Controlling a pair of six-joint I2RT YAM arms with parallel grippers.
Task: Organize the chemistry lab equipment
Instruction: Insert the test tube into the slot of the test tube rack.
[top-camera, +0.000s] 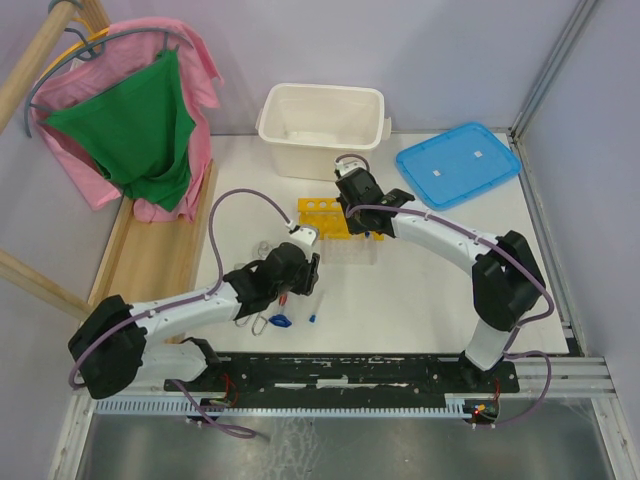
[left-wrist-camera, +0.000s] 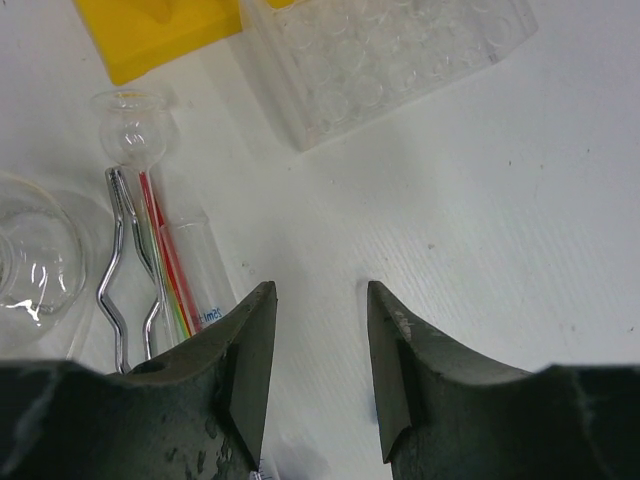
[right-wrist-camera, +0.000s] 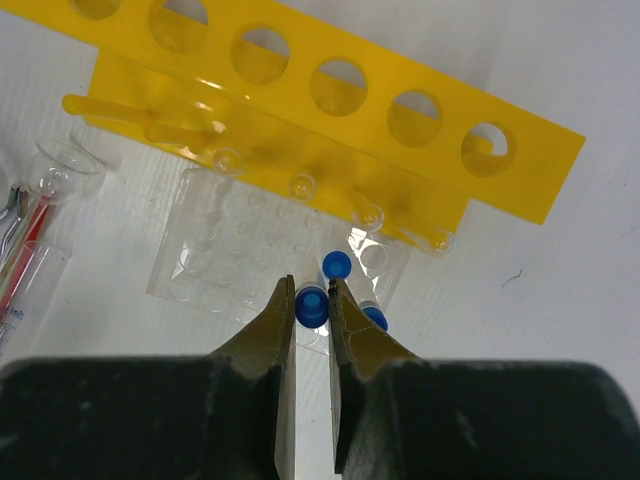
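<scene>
The yellow test-tube rack (right-wrist-camera: 330, 110) stands at mid-table (top-camera: 322, 213), a clear well plate (right-wrist-camera: 225, 250) in front of it. My right gripper (right-wrist-camera: 311, 290) is shut on a blue-capped tube (right-wrist-camera: 311, 307) held upright over the plate's far edge. Two more blue caps (right-wrist-camera: 337, 264) sit close by. My left gripper (left-wrist-camera: 320, 300) hangs open over bare table, nothing between its fingers. To its left lie metal tongs (left-wrist-camera: 122, 250), a thin red rod (left-wrist-camera: 162, 235), a clear tube (left-wrist-camera: 205, 280) and small glass flasks (left-wrist-camera: 135, 125). In the top view, both grippers (top-camera: 306, 272) (top-camera: 362, 215) are near the rack.
A large white tub (top-camera: 320, 130) stands at the back, a flat blue lid (top-camera: 457, 163) to its right. Pink and green cloth on a wooden frame (top-camera: 140, 130) fills the left side. A blue-tipped tube (top-camera: 314, 312) lies near the front.
</scene>
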